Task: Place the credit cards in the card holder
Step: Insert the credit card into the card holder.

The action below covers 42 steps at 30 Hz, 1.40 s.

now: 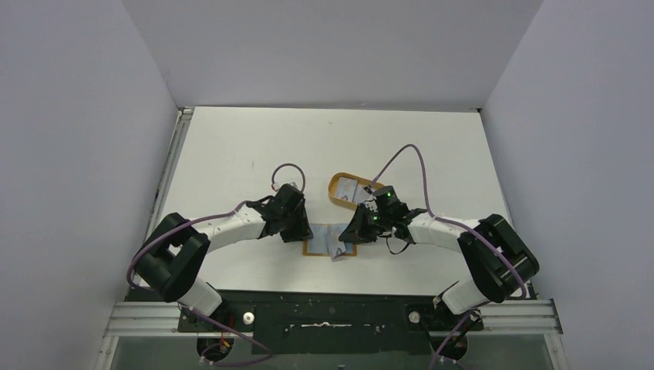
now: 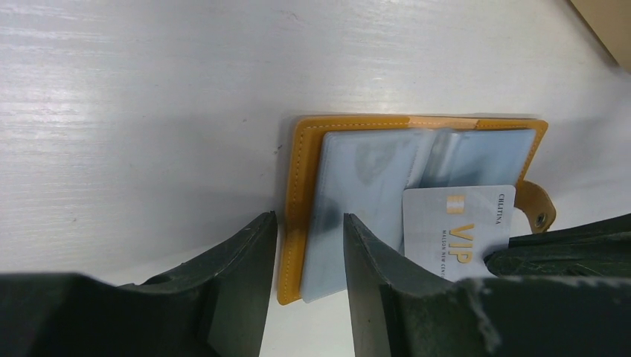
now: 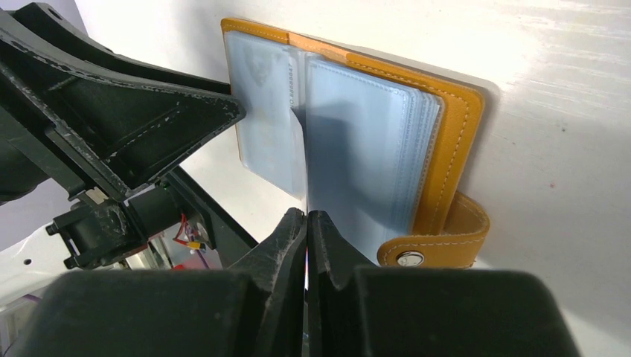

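the card holder [image 2: 298, 193] lies open at frame centre, clear sleeves up. the right gripper [image 3: 306, 216], fingers pressed together, pinches a credit card [image 2: 454, 227] over the middle of the holder, its lower end sticking out past the front edge. the pocket lies up-left of the card. the left gripper [image 2: 309, 223], jaws spread, straddles the holder's left border. the tray [image 1: 333, 185] behind holds more pale cards.
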Motion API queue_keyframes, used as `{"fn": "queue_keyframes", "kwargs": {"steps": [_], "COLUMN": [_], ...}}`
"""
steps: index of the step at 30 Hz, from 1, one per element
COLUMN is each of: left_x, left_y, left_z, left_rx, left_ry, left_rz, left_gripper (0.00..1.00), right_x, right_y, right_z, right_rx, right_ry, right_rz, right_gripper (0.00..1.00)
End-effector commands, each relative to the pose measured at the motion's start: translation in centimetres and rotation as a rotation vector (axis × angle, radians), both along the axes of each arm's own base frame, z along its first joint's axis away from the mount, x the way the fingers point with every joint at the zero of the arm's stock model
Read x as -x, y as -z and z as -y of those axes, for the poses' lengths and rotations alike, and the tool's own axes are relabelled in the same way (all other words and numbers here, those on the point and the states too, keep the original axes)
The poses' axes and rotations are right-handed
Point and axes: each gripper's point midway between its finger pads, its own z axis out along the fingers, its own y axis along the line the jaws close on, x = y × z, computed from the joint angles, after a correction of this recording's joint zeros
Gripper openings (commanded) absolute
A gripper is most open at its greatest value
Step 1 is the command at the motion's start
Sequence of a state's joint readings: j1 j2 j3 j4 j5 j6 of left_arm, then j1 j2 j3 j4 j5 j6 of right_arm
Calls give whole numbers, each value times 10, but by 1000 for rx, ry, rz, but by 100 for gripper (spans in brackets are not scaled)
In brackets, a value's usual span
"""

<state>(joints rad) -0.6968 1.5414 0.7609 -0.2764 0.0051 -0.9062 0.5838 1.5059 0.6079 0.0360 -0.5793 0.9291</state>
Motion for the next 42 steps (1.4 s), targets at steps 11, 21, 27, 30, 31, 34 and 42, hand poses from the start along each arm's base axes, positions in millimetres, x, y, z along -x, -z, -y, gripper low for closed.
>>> {"fn": "queue_keyframes", "kwargs": {"steps": [11,21,27,30,31,34,42], "left_x": [15,14,14,15,15,14,12], "left_y": [21,21,22,21,20,19,19], "left_z": [-1,0,1,-1,-1,-3,-5], "left_rx": [-19,-19,-18,-24,-26,-38,-55], "left_ry": [31,38,48,50,49,49,50], "left_rz": [-72,-69,-77,-77,-75,-69,-66], "left_gripper": [35,35,35,35,35,35,35], "right_x": [-13,-14,-22,-25,-25,-27,-29], "right_y": [-5,-10,-2,1,1,1,6], "right_z": [-14,-19,-5,3,5,9,10], "right_rx": [-54,-72,-11,24,32,49,53], "right_ry": [-9,-34,-15,-24,-29,-35,-45], "right_rz": [63,88,99,105,105,104,101], "right_gripper": [0,0,0,0,0,0,0]}}
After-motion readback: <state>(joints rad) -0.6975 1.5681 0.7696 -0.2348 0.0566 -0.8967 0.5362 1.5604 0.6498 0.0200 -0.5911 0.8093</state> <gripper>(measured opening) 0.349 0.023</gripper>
